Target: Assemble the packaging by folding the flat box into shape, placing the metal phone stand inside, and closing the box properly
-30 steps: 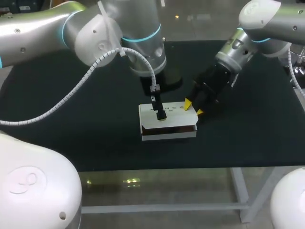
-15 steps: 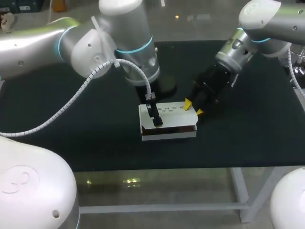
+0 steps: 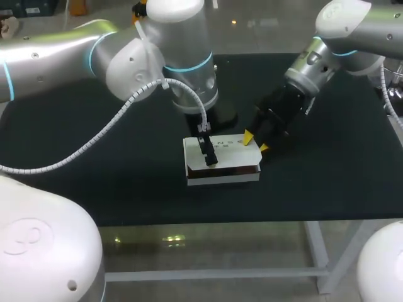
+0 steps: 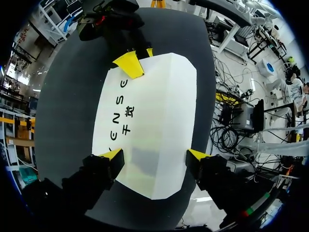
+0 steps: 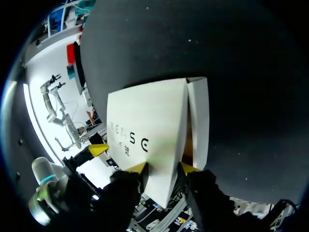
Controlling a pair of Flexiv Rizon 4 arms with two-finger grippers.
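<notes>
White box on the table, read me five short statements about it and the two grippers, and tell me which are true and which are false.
1. The white box lies on the dark table. True.
2. The right gripper stands part open at the box's right end. True.
3. The left gripper rests on the table far from the box. False: it hangs open right over the box.
4. The box is a flat sheet. False: it is folded into shape, with a dark gap under the lid.
5. Dark lettering is printed on the lid. True.
</notes>
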